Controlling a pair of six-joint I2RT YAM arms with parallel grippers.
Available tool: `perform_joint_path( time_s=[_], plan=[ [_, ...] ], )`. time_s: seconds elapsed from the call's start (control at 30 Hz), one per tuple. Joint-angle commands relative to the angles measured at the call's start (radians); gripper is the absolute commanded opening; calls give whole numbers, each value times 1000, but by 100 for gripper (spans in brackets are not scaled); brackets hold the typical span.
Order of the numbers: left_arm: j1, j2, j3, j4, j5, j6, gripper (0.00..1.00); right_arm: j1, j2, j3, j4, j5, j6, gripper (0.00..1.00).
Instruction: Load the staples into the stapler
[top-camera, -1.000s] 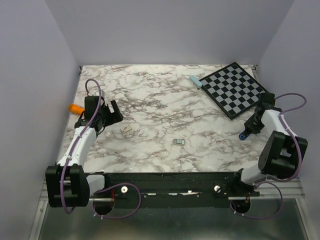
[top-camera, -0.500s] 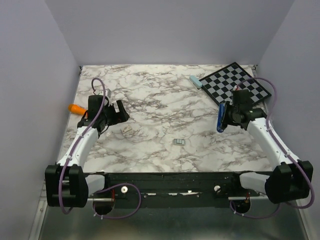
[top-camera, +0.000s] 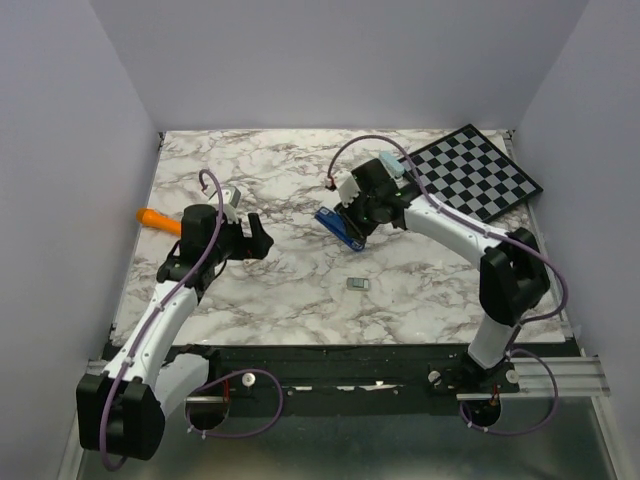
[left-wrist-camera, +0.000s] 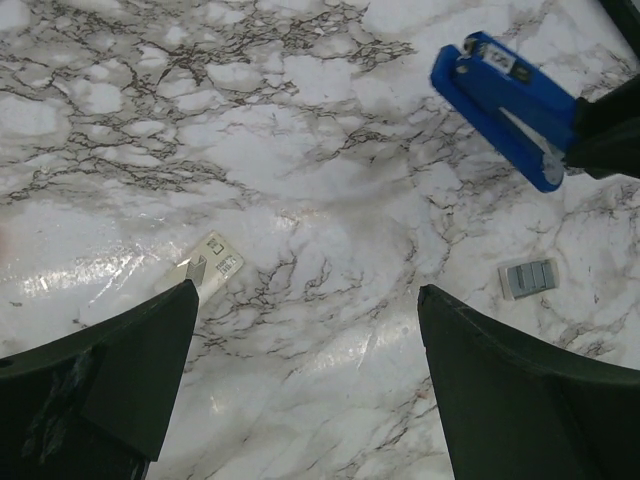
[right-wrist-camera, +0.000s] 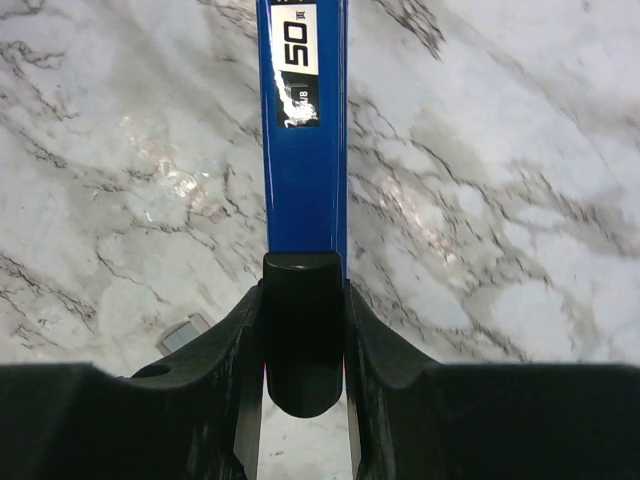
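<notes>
The right gripper is clenched on the stapler, which it holds by one end over the middle of the marble surface, towards the back. In the right wrist view the gripper has a finger on either side of the stapler's dark rear end, and the blue body runs straight away from it, with a white label printed "50" near the far end. From the left wrist view the stapler lies slantwise at the upper right, its free end pointing up and left and its other end in the dark right gripper. Whether it touches the surface cannot be told. The staples, a small grey flat block, lie on the surface nearer the arms than the stapler and apart from it. In the left wrist view they sit just above the right-hand finger. The left gripper is released, its jaws spread wide and holding nothing, over the left part of the surface. From its own camera the gripper points down at bare marble, and a whitish block with small markings lies at the tip of the left-hand finger. A thick orange object lies near the left edge, behind the left arm, and a checkered board lies tilted at the back right corner.
</notes>
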Motion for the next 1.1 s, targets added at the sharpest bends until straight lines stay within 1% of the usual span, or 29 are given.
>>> perform_joint_path(
  time_s=[0.0, 0.13, 0.27, 0.33, 0.43, 0.47, 0.5, 0.53, 0.57, 0.6, 0.63, 0.67, 0.73, 0.77, 0.8, 0.83, 0.87, 0.93, 0.97, 1.0, 1.03, 1.07],
  plan=[
    [-6, -91, -33, 39, 46, 67, 99, 49, 113, 151, -36, -150, -210, 1],
    [-9, -125, -46, 74, 79, 99, 99, 103, 219, 225, -96, -175, -305, 1],
    [-11, -154, -60, 108, 65, 89, 99, 143, 311, 288, -147, -205, -334, 1],
    [-11, -148, -55, 119, 77, 78, 99, 155, 353, 321, -179, -210, -345, 4],
    [-11, -132, -47, 149, 112, 67, 99, 166, 374, 334, -188, -202, -330, 17],
    [-11, -125, -47, 160, 120, 66, 99, 168, 379, 338, -194, -205, -325, 35],
    [-11, -121, -47, 173, 123, 63, 99, 169, 378, 340, -200, -193, -319, 46],
    [-11, -107, -46, 198, 132, 63, 99, 169, 361, 338, -197, -184, -301, 55],
    [-11, -101, -46, 212, 140, 67, 99, 169, 344, 323, -188, -172, -290, 67],
    [-11, -95, -46, 226, 154, 75, 99, 168, 324, 306, -173, -132, -275, 72],
    [-11, -81, -43, 238, 189, 84, 99, 168, 266, 289, -133, -113, -240, 77],
    [-11, -75, -41, 272, 201, 110, 99, 163, 235, 247, -112, -103, -221, 86],
    [-13, -44, -33, 313, 227, 133, 99, 152, 166, 204, -49, -80, -152, 92],
    [-13, -32, -29, 321, 261, 150, 99, 132, 101, 179, -30, -73, -123, 93],
    [-16, -20, -11, 326, 272, 193, 99, 120, 71, 139, -17, -72, -91, 93],
    [-19, 11, 0, 318, 286, 214, 99, 106, 42, 113, 9, -64, -21, 96],
    [-34, 28, 14, 312, 303, 234, 99, 77, -19, 93, 19, -55, 15, 100],
    [-54, 80, 54, 288, 319, 294, 99, 43, -85, 6, 54, -47, 110, 100],
    [-77, 98, 66, 282, 327, 322, 99, 7, -118, -23, 66, -41, 142, 100],
    [-91, 117, 85, 277, 335, 340, 99, -13, -194, -62, 82, -41, 174, 100],
    [-104, 147, 89, 274, 341, 384, 99, -30, -231, -127, 108, -26, 258, 100],
    [-117, 160, 95, 272, 346, 408, 99, -64, -266, -161, 114, -6, 296, 100]
  ],
)
